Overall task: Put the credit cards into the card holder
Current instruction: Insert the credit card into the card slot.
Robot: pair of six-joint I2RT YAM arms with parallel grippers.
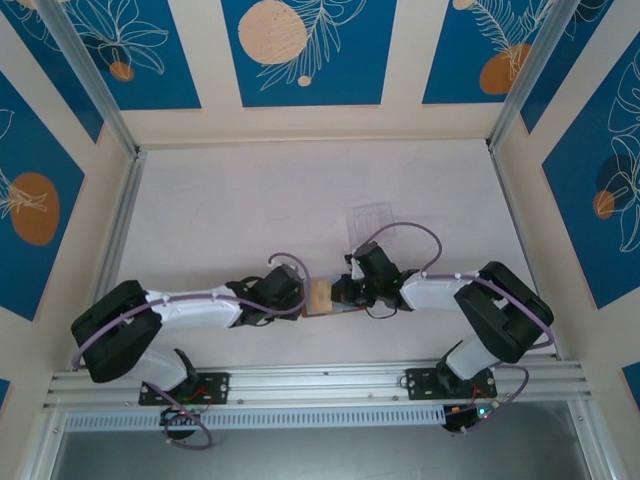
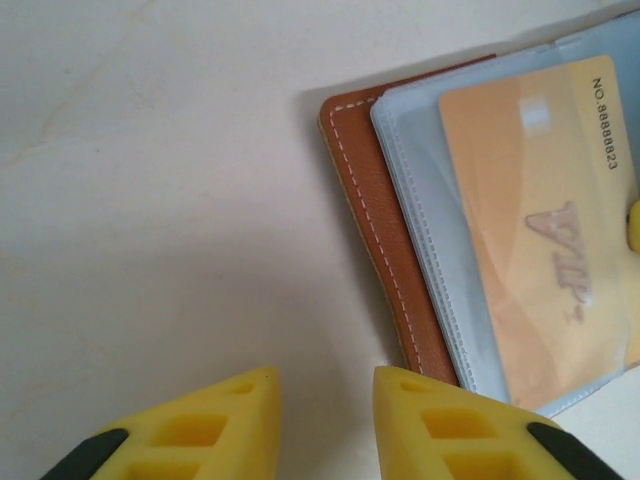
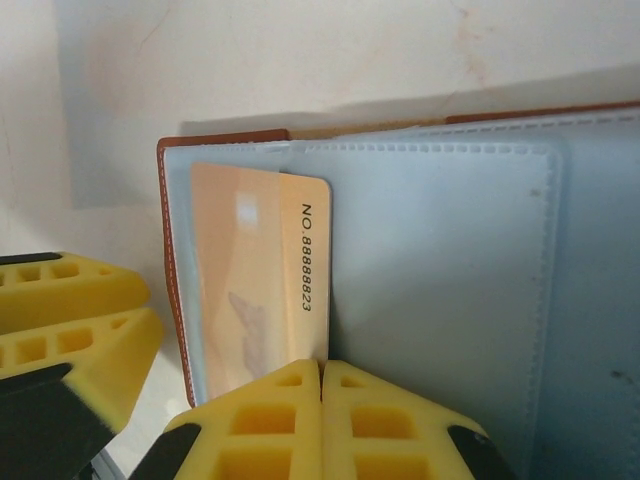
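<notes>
The card holder (image 2: pixel 372 225) lies open on the table between both arms, its brown leather edge framing a grey-blue inside (image 3: pixel 440 280). One pale orange credit card (image 3: pixel 258 285), printed NO.88888823, sits partly under a clear sleeve at the holder's left end (image 2: pixel 540 240) (image 1: pixel 320 296). My right gripper (image 3: pixel 321 385) is shut, its tips touching the card's exposed edge, with something thin between the fingers. My left gripper (image 2: pixel 327 415) is open over bare table, its right finger (image 2: pixel 440 425) at the holder's corner. Other cards are out of view.
A clear plastic box (image 1: pixel 372 218) stands on the table behind the right arm. The left gripper's yellow fingers (image 3: pixel 70 300) sit just left of the holder. Metal rails (image 1: pixel 320 380) run along the near edge, and bare tabletop (image 1: pixel 230 210) stretches behind.
</notes>
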